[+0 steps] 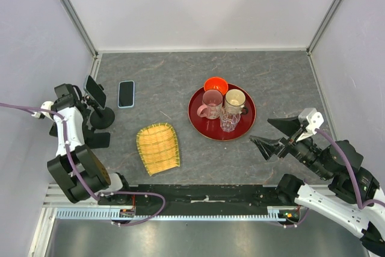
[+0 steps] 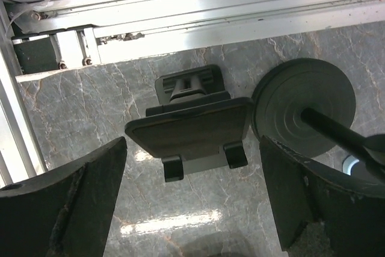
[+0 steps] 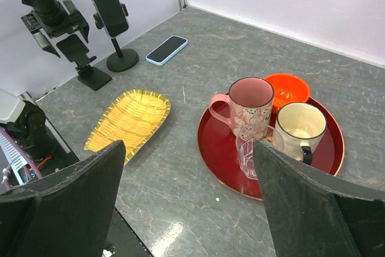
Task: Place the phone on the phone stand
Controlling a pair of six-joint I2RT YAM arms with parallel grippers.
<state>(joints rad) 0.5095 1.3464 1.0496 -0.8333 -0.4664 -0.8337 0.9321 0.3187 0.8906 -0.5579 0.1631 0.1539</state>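
Observation:
A phone in a light-blue case [image 1: 126, 94] lies flat on the grey table, also in the right wrist view [image 3: 166, 50]. A second dark phone [image 1: 95, 91] sits clamped on a pole stand with a round base [image 1: 102, 117]. A small black folding phone stand [image 1: 96, 139] stands empty next to it and fills the left wrist view [image 2: 189, 121]. My left gripper [image 1: 69, 97] is open and empty, hanging over the folding stand [image 2: 192, 167]. My right gripper [image 1: 260, 130] is open and empty right of the tray [image 3: 187, 145].
A red round tray [image 1: 200, 126] holds a pink mug [image 1: 211, 103], a cream mug [image 1: 234, 100], a clear glass [image 1: 228, 120] and an orange bowl [image 1: 216, 84]. A yellow woven basket tray [image 1: 158, 147] lies at the front. A metal rail [image 2: 180, 16] runs beside the stands.

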